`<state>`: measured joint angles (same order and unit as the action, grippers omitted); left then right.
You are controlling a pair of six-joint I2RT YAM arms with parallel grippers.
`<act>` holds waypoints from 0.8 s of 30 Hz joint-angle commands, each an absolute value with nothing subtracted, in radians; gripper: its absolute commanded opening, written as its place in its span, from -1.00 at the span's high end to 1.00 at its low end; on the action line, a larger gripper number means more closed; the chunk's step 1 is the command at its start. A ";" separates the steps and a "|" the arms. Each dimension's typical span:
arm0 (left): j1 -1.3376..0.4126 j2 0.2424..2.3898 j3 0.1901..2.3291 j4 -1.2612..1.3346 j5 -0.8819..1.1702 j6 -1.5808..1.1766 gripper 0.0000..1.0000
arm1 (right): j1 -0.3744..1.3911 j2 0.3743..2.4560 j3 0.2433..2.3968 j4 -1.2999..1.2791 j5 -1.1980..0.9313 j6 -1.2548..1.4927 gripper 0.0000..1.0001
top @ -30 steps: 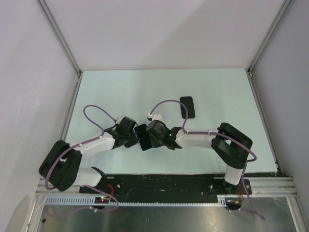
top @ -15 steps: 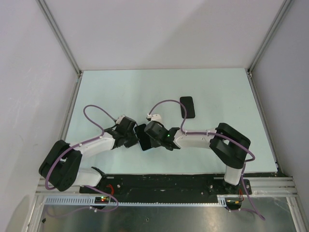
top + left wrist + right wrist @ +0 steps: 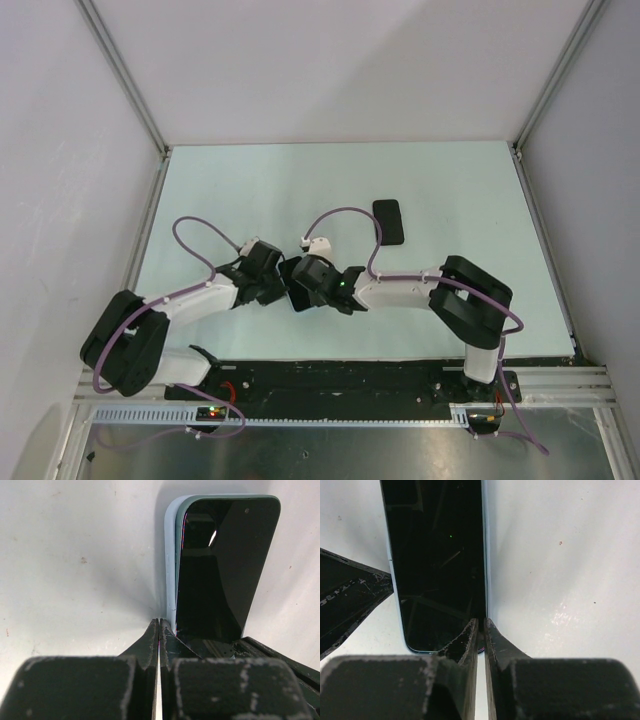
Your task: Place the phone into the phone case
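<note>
A: Left side first. Where is the left gripper (image 3: 159, 624)?
B: Low centre of its wrist view. The jaws are clenched to a thin seam and nothing shows between them. The tips touch the left long edge of the phone case (image 3: 170, 565), a little below its middle.
A: Is it pinching the rim?
B: Cannot tell. The tips meet the rim right there and hide the contact.
A: Where are the case and the phone?
B: The case lies flat on the table (image 3: 220, 190), centre of the top view, between the 2 wrists. The phone (image 3: 220, 565) sits in it with the screen up. The pale-blue rim shows along the left and top edges. Whether it is fully seated cannot be told.
A: And the right gripper (image 3: 481, 622)?
B: Low centre of its wrist view, jaws closed down to a narrow slit. The tips are against the phone's right long edge, at the lower corner. 1 of the left arm's fingers (image 3: 350, 600) shows at the left edge of that view, beside the phone.
A: Anything further right?
B: 1 black slab (image 3: 389, 221) lies flat on the table, upper right of centre in the top view, well apart from both grippers.
</note>
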<state>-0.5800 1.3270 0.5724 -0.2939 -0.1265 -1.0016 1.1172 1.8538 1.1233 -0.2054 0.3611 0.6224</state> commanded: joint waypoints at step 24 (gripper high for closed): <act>-0.400 1.408 0.787 -0.339 -0.157 -0.882 1.00 | 0.911 2.031 1.414 -0.152 0.098 0.460 0.25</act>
<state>-0.4095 1.3758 0.7456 -0.3389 -0.1291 -0.9127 0.9184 1.9888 1.3479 -0.1802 0.1299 0.4915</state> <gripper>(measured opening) 0.003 0.374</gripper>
